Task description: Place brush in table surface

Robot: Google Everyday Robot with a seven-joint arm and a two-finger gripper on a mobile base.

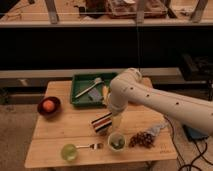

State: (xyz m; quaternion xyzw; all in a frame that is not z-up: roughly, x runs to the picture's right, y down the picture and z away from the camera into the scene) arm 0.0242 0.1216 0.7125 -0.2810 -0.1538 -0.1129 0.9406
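Green tray [75,91] sits at the upper middle of the pale wood tabletop [65,127], against the far edge. In it lies the brush [88,89], slanted, with the cream handle pointing lower left and the greyish head toward the upper right. A yellow object [105,92] lies at the tray's right side, partly behind the white arm [165,102].

Dark bowl [41,111] at left, near the left edge, holds an orange fruit [48,105]. Green cup [69,152] at lower left, contents unclear; fork [90,146] just to its right. Small pale cup [116,142] at lower middle has something green inside. Dark clustered pile [142,138] right of it, with a crumpled pale wrapper [158,129] beside it.

The arm enters from the right, bends over the tray's right end and drops to the gripper [102,123], a pale part low over the middle of the tabletop, just above the small cup. Open or closed: cannot tell. The brush is above and left of the gripper, apart from it and not held.

Bare wood lies between the dark bowl and the dark striped object just left of the gripper, below the tray. The front edge is crowded by the cups and fork.
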